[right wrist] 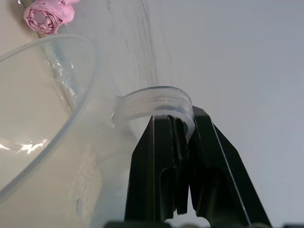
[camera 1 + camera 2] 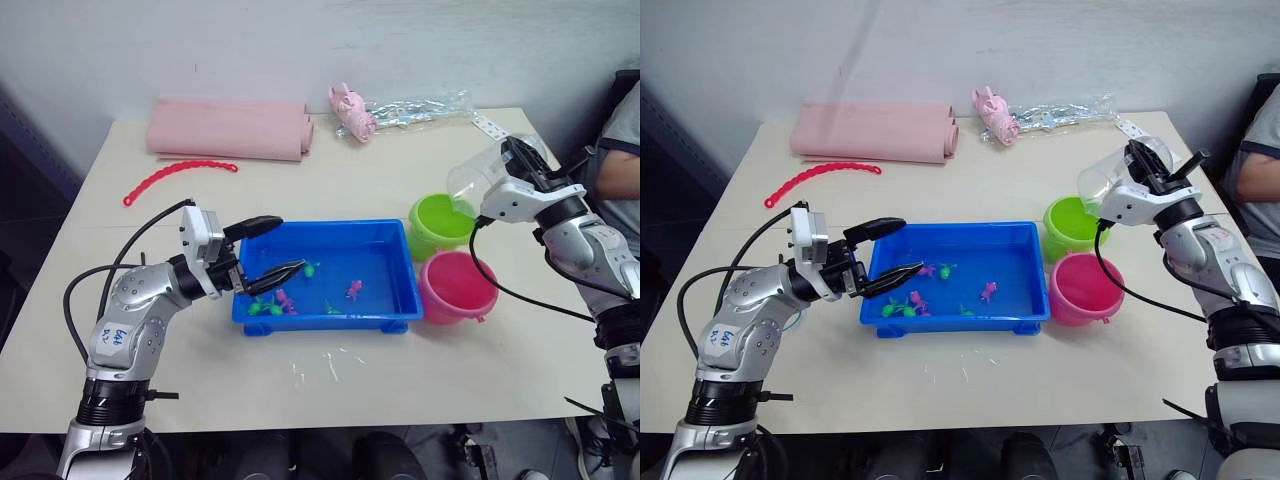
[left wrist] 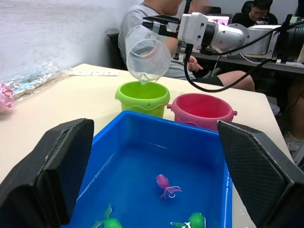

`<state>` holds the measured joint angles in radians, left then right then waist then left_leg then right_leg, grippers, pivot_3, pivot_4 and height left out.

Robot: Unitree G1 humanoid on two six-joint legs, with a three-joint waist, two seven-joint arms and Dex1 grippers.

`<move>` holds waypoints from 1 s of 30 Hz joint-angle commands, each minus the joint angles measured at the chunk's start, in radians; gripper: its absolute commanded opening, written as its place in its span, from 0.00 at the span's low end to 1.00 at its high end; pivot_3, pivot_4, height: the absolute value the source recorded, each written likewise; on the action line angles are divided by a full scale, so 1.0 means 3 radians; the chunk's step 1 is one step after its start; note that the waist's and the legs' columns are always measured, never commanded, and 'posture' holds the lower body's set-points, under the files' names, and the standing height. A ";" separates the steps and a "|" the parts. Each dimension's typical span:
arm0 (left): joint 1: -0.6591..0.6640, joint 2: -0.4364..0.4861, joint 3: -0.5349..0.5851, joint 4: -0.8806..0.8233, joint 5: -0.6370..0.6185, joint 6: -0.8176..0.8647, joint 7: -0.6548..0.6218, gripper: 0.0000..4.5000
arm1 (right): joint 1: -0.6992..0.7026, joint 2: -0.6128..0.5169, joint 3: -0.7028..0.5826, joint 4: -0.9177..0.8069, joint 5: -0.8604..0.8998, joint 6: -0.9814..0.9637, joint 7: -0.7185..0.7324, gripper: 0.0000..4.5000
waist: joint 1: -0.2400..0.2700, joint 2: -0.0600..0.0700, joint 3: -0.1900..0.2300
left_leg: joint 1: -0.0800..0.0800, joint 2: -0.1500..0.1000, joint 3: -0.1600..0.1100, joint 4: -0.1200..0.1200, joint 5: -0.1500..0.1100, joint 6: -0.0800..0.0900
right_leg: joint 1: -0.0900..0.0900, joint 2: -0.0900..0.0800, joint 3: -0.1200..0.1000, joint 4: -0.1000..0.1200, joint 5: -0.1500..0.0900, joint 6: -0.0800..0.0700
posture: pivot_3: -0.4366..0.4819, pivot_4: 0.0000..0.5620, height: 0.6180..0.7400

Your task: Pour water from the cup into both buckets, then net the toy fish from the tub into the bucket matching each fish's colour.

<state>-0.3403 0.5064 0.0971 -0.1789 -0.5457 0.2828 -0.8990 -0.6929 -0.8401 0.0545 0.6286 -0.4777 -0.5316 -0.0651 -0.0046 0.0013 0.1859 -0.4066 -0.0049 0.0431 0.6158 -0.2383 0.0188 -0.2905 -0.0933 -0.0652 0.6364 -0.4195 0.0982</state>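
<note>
Right claw [image 1: 183, 142] grips tipped cup [image 2: 478, 176] over green bucket [image 2: 440, 224]; left claw [image 2: 268, 250] gapes.

1 cup [image 2: 478, 175], 2 buckets (green [image 2: 440, 223], pink [image 2: 458, 286]), 1 tub [image 2: 395, 268], approx. 6 fish [image 2: 353, 290].

the right gripper [image 2: 1140, 160] clamps the clear cup [image 2: 1110, 180], tipped on its side above the green bucket [image 2: 1070, 228] near the table's [image 2: 1040, 350] right edge. the pink bucket [image 2: 1085, 290] sits just beside it. the left gripper [image 2: 890, 252] hangs spread over the blue tub's [image 2: 960, 318] left rim.
</note>
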 commanded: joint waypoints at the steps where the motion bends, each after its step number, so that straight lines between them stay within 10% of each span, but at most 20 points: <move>1: 0.0003 0.0008 0.0015 -0.0022 -0.0009 -0.0049 -0.0032 1.00 | 0.0068 0.0048 -0.0364 -0.0157 0.0598 0.0168 0.0253 0.01 | 0.0001 -0.0002 0.0001 | 0.0000 0.0000 0.0000 0.0000 0.0000 0.0000 | 0.0000 0.0000 0.0000 0.0000 0.0000 0.0000 | 0.48 0.27 1.00; 11: 0.0005 0.0052 0.0036 -0.0030 -0.0052 -0.0057 -0.0171 1.00 | 0.0540 0.0414 -0.1756 -0.1082 0.3114 0.2114 0.1383 0.01 | 0.0012 -0.0005 0.0003 | -0.0002 0.0000 -0.0006 0.0000 0.0000 0.0001 | 0.0003 0.0000 -0.0007 -0.0001 0.0000 0.0000 | 0.48 0.27 1.00; 30: 0.0013 0.0094 -0.0194 -0.0181 -0.0127 0.0116 -0.0464 1.00 | 0.1461 0.0993 -0.2250 -0.0953 0.3412 0.2633 0.1084 0.01 | 0.0010 -0.0001 0.0005 | 0.0002 0.0000 -0.0001 0.0000 0.0001 0.0000 | 0.0002 0.0000 0.0000 -0.0001 0.0000 0.0000 | 0.48 0.27 1.00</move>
<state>-0.3352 0.5313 0.0323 -0.1923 -0.5657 0.3111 -1.0448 -0.2546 -0.5424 -0.6046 0.3245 0.5580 0.2972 0.2594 -0.0015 0.0009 0.1875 -0.4059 -0.0048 0.0426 0.6157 -0.2381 0.0187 -0.2898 -0.0934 -0.0653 0.6360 -0.4194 0.0983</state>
